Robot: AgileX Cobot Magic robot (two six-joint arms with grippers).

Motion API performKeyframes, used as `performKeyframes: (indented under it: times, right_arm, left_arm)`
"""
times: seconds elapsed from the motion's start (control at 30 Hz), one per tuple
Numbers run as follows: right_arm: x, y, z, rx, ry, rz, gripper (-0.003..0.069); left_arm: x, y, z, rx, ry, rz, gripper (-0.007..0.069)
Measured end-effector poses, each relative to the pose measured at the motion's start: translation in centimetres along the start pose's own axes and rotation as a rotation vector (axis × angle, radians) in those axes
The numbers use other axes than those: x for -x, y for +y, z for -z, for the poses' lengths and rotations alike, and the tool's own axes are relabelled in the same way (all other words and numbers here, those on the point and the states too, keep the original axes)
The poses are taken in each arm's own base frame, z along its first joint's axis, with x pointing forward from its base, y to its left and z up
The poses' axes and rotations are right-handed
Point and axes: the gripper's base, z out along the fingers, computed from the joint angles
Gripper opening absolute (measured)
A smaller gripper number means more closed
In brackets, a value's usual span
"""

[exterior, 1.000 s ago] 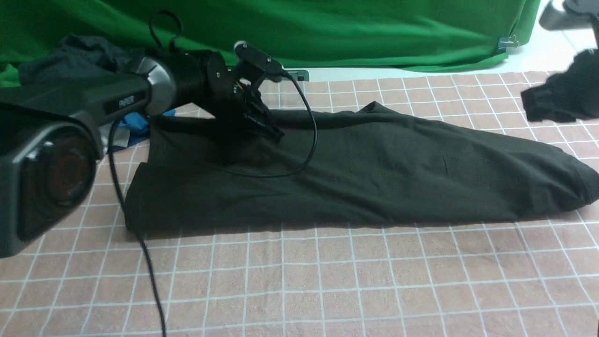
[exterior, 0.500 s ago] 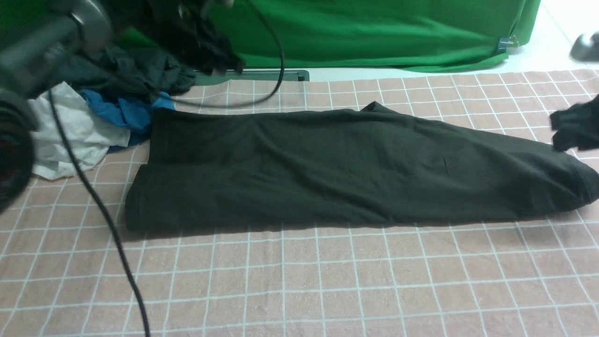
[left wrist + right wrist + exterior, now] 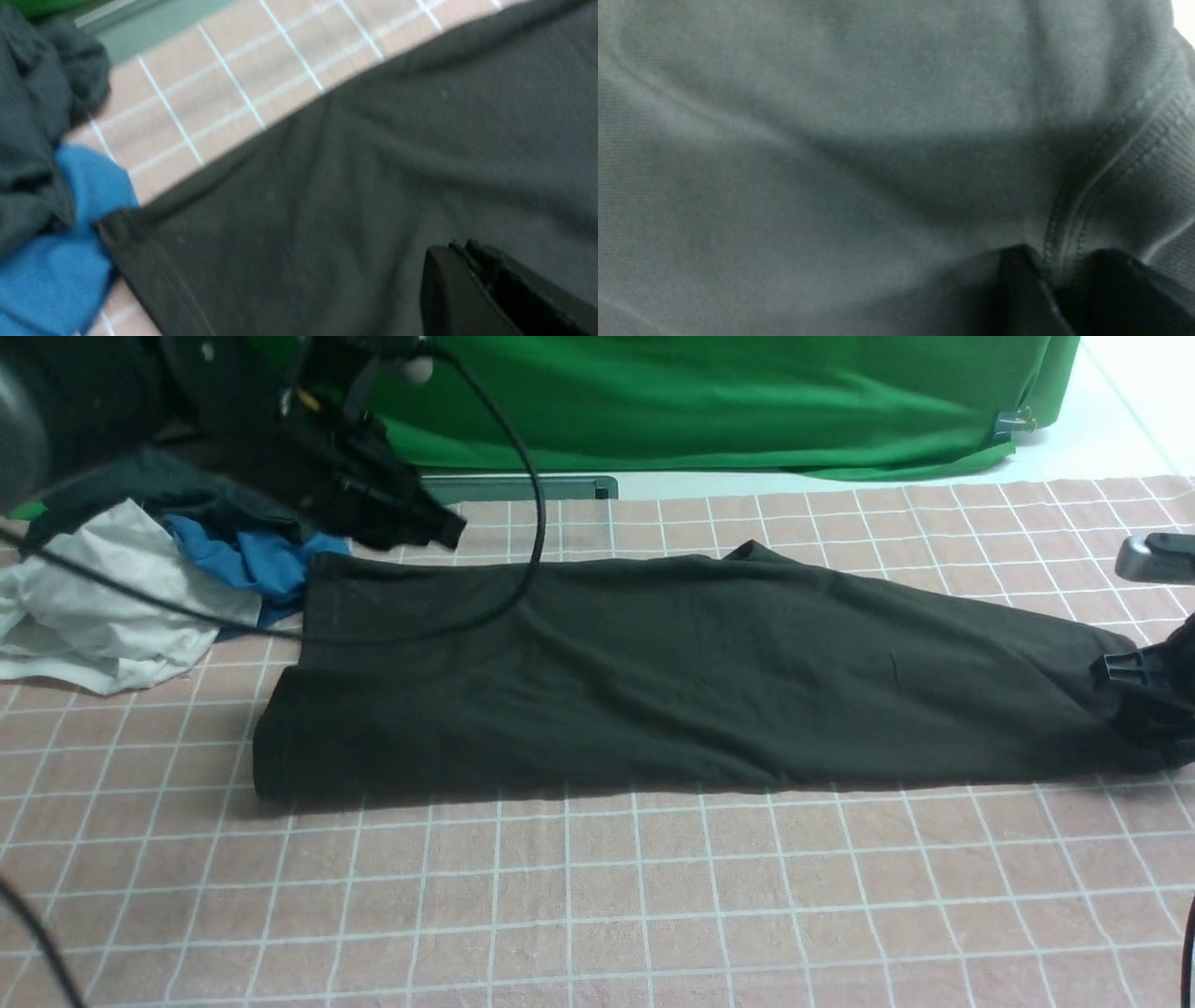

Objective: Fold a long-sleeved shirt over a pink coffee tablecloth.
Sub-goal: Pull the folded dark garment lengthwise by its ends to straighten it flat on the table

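Observation:
The long-sleeved shirt [image 3: 672, 681] lies as a long black band, plain side up, across the pink coffee tablecloth [image 3: 597, 896]. My left gripper [image 3: 446, 529] hovers above the shirt's far left corner, its fingers [image 3: 460, 245] pressed together and empty. At the shirt's right end my right gripper [image 3: 1141, 695] sits low on the cloth. In the right wrist view a stitched ribbed seam [image 3: 1069, 219] of the shirt runs between the two fingers of the right gripper [image 3: 1057, 267], which are still part open.
A pile of white [image 3: 103, 607], blue [image 3: 243, 560] and dark grey [image 3: 159, 490] clothes lies at the back left, touching the shirt's corner. The left arm's black cable [image 3: 523, 551] loops over that corner. A green backdrop cloth [image 3: 700, 401] hangs behind.
My left arm lifted off the shirt's left part and swung back toward the clothes pile. My right gripper came down from the upper right to the shirt's right end.

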Motion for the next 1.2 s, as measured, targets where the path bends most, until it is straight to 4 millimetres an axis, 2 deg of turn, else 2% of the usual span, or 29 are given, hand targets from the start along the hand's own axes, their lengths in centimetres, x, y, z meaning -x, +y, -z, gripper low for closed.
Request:
performKeyframes:
  times: [0.07,0.17,0.23,0.3,0.37,0.43,0.5,0.57,0.63,0.73,0.9,0.93,0.97,1.07,1.2]
  right_arm:
    - [0.1,0.0,0.3,0.0,-0.001,-0.011,0.0217]
    - [0.3,0.0,1.9,-0.011,-0.038,-0.024,0.0221]
    - [0.7,0.0,3.9,-0.02,-0.108,-0.03,0.0237]
    - [1.7,-0.3,6.2,-0.032,-0.203,-0.04,0.0307]
    - [2.2,-0.6,6.7,-0.036,-0.226,-0.05,0.0375]
    - [2.9,-0.9,6.2,-0.036,-0.222,-0.056,0.0485]
    - [3.4,-1.0,5.5,-0.032,-0.207,-0.061,0.0524]
    - [4.0,-1.1,4.2,-0.017,-0.165,-0.071,0.0556]
    - [4.5,-1.2,3.4,-0.011,-0.144,-0.074,0.0563]
    - [5.3,-1.3,1.8,-0.005,-0.1,-0.076,0.057]
    - [5.3,-1.4,0.4,-0.002,-0.064,-0.077,0.0571]
    - [5.3,-1.5,0.4,-0.002,-0.062,-0.077,0.0571]
    - [5.3,-1.5,-0.2,0.0,-0.048,-0.079,0.0571]
    - [5.2,-1.5,-1.1,0.003,-0.029,-0.081,0.0571]
    - [5.3,-1.5,-1.3,0.006,-0.023,-0.08,0.055]
  left_arm:
    - [-0.2,-0.1,0.3,-0.002,0.004,0.0,0.0017]
    - [-0.1,-0.4,1.5,-0.007,-0.01,0.003,0.0017]
    - [0.3,-0.7,2.9,-0.012,-0.051,-0.003,0.0017]
    - [1.3,-2.0,5.5,-0.024,-0.129,-0.046,0.0017]
    - [1.7,-3.1,7.1,-0.032,-0.176,-0.069,0.0017]
    - [1.6,-5.0,8.9,-0.052,-0.226,-0.104,0.0017]
    - [1.1,-6.0,9.6,-0.064,-0.241,-0.125,0.0017]
    - [-0.2,-7.9,10.9,-0.093,-0.264,-0.156,0.0017]
    - [-0.9,-8.6,11.6,-0.105,-0.277,-0.17,0.0017]
    - [-4.0,-10.2,13.0,-0.138,-0.273,-0.193,0.0017]
    - [-8.6,-10.8,14.8,-0.138,-0.285,-0.191,0.0017]
    - [-8.6,-10.8,15.1,-0.136,-0.295,-0.191,0.0017]
    - [-9.8,-10.9,15.9,-0.124,-0.329,-0.191,0.0017]
    - [-11.5,-10.9,17.4,-0.091,-0.42,-0.186,0.0017]
    - [-12.5,-10.8,19.2,-0.054,-0.532,-0.181,0.0017]
